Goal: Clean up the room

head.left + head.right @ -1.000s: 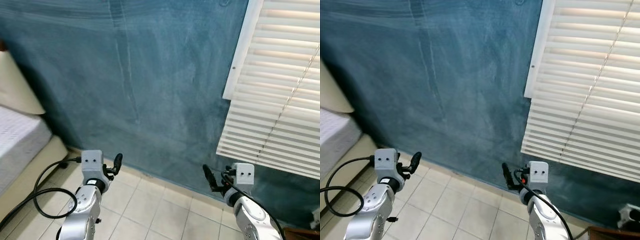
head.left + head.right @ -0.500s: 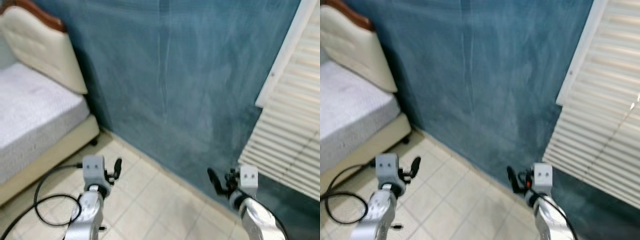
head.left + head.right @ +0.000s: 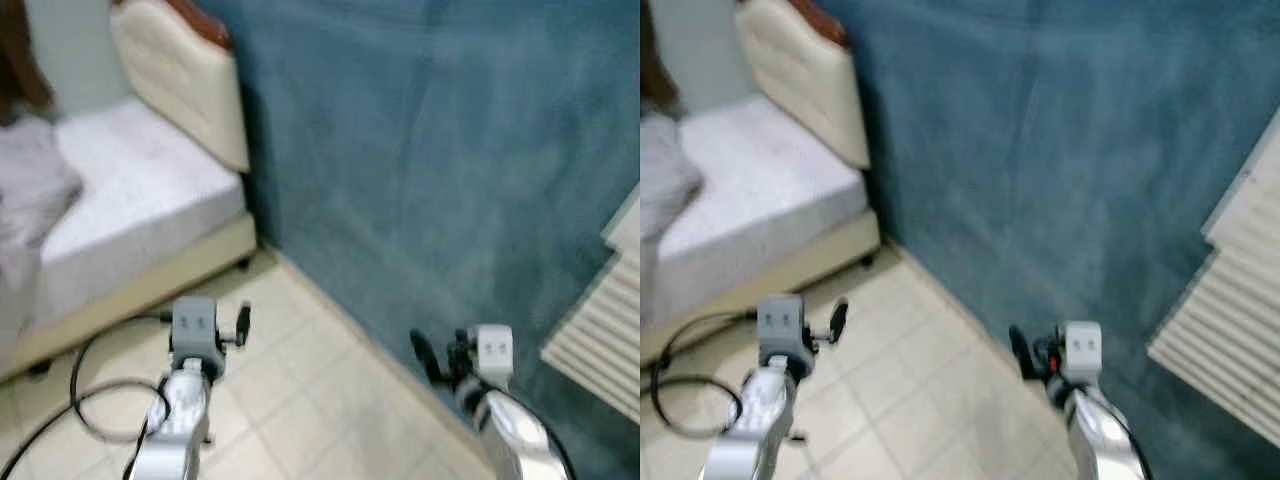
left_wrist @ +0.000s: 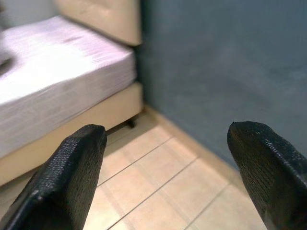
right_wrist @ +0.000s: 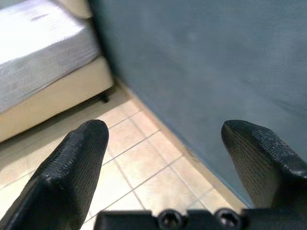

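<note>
Bed (image 3: 130, 190) with white mattress and cream padded headboard (image 3: 185, 75) against the blue wall, rumpled grey bedding (image 3: 25, 200) on it

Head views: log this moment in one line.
phase: walking, blurred | left end effector: open, empty | right end effector: open, empty | ahead: bed, blue wall, tiled floor

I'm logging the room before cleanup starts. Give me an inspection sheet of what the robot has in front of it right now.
Surface: beige tiled floor, bare where it shows.
Job's things: nothing seen on the floor to pick up; crumpled grey bedding lies on the bed.
Clutter: nothing seen.
Grippers: left gripper open, empty, held above the floor; right gripper open, empty, likewise.
Cables: robot's own black cable looped in the air by the left arm.
Surroundings: blue wall, cream headboard, white blinds at right. Head views blurred.
</note>
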Robot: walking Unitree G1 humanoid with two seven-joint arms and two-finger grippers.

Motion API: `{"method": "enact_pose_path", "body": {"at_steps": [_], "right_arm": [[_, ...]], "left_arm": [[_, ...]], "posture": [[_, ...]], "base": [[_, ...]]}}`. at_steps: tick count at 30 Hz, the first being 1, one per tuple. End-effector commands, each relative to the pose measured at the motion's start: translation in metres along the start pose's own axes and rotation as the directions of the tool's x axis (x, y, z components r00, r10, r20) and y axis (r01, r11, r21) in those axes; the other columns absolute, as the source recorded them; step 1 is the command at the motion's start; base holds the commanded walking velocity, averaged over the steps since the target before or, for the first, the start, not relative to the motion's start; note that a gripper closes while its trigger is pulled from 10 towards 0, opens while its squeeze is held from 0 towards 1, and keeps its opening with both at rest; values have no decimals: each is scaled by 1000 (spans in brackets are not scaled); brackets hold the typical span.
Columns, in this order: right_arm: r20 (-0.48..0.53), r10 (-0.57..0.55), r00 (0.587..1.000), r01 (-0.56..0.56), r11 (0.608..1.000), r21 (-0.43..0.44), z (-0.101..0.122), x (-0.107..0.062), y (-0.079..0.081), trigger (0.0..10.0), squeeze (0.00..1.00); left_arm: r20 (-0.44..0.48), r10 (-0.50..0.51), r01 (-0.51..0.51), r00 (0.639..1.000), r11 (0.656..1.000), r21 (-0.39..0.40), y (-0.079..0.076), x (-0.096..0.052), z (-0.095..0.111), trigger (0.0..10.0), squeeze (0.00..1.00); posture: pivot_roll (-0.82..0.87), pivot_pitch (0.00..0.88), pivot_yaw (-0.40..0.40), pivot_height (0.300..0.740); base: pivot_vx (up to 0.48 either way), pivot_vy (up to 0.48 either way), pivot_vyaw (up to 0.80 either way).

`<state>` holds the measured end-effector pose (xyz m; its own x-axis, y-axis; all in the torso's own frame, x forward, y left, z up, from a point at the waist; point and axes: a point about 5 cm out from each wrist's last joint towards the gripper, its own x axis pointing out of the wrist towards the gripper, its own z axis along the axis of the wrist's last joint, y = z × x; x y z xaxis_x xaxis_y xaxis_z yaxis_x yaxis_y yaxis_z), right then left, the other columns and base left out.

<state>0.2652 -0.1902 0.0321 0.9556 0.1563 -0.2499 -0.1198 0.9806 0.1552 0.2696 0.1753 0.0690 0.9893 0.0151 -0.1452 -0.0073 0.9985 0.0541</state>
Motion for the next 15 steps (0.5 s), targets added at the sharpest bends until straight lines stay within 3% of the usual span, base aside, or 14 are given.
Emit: {"method": "enact_pose_path", "body": {"at_steps": [1, 9, 11, 15], "right_arm": [[11, 25, 1000, -25, 1000, 7, 1, 1, 3, 10000, 1000], [10, 48, 999, -49, 999, 8, 0, 2, 4, 10000, 1000], [9, 62, 998, -62, 998, 11, -1, 4, 6, 10000, 1000], [9, 86, 996, -86, 996, 22, -2, 5, 8, 10000, 1000]], "left_arm": [[6, 6, -6, 1000, 1000, 3, 1, 1, 4, 10000, 0], [28, -4, 5, 1000, 1000, -12, 1, 1, 7, 10000, 0], [29, 20, -19, 999, 998, -53, 4, 0, 6, 10000, 0], [23, 31, -30, 999, 998, -53, 7, 0, 6, 10000, 0]], "posture": [[95, 0, -21, 740], [105, 0, -20, 740], [112, 0, -20, 740], [119, 0, -22, 740]], "base": [[0, 0, 669], [0, 0, 670], [472, 0, 669], [472, 0, 650]]}}
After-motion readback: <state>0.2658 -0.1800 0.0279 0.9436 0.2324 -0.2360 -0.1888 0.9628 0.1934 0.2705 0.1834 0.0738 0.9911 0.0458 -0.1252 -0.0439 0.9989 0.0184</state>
